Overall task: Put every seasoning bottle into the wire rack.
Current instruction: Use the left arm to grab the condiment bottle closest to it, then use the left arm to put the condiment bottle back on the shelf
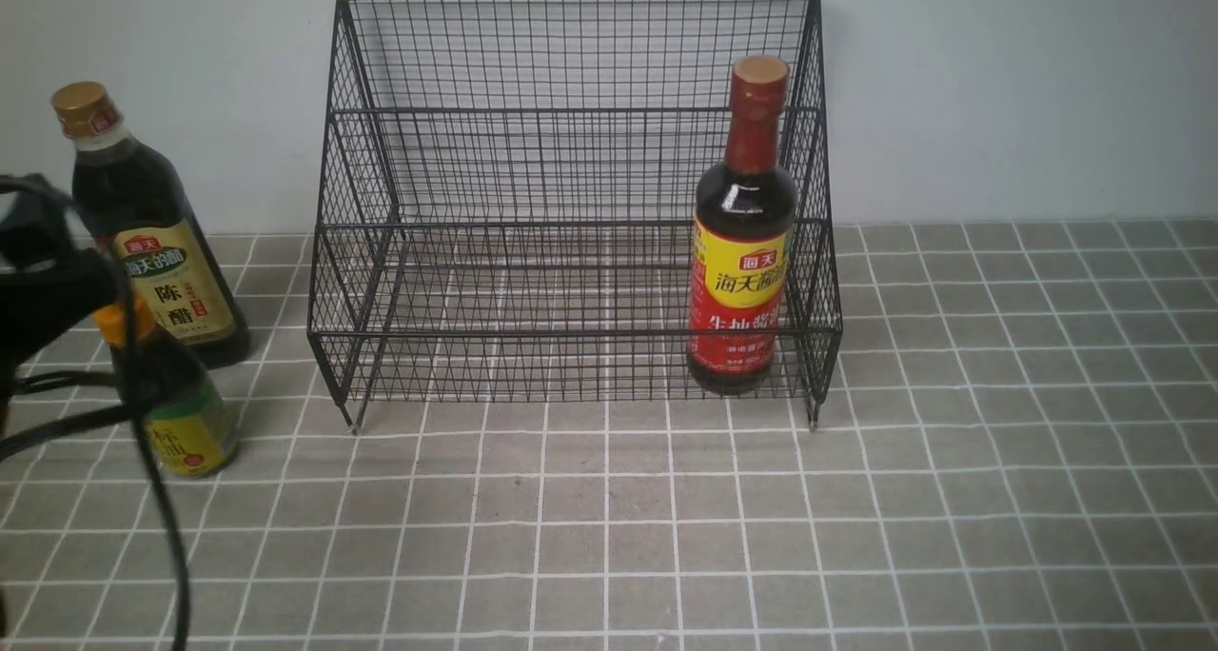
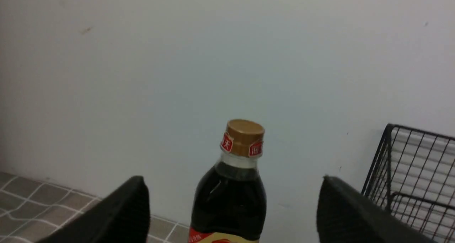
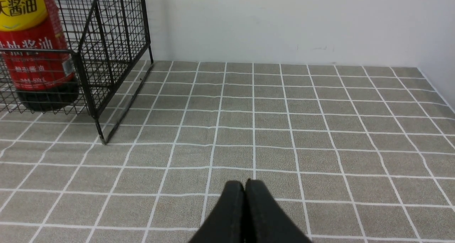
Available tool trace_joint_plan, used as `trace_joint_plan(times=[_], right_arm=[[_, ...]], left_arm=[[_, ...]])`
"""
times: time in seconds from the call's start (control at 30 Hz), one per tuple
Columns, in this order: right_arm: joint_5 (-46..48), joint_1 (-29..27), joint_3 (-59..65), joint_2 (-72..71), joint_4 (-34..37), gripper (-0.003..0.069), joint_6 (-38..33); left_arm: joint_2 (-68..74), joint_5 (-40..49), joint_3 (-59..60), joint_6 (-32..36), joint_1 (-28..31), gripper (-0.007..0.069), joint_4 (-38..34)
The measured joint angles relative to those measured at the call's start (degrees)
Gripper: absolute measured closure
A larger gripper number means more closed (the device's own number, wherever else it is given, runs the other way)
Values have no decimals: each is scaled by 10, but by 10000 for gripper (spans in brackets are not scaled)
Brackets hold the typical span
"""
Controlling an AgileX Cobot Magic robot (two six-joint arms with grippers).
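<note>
The black wire rack stands at the back middle of the table. The red-neck bottle stands upright inside the rack's lower tier at its right end, and also shows in the right wrist view. The gold-cap bottle stands on the table left of the rack. The short orange-cap bottle stands in front of it. My left gripper is open, with the gold-cap bottle centred ahead between its fingers, untouched. My right gripper is shut and empty, low over the table right of the rack.
The left arm and its cables partly cover the short bottle at the far left. A white wall runs right behind the rack and bottles. The rack's corner lies close to the left gripper's right finger. Grey tiled table spreads front and right.
</note>
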Motion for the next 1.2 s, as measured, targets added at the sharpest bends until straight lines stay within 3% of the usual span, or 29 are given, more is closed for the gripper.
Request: trace_joint_plan(times=[0.5,0.57,0.7,0.73,1.2], right_arm=[[0,0,0,0,0,672,0],[0,0,0,0,0,672,0],[0,0,0,0,0,672,0],[0,0,0,0,0,672,0],[0,0,0,0,0,672,0]], left_arm=[[254,-86,-62,-8,0,76,-36],[262,-86,-63,-11,0,129,-26],[263,-81,-63,-11,0,372,14],[263,-80,-63,-10,0,371,14],[21,140,-95,-5,1,365,123]])
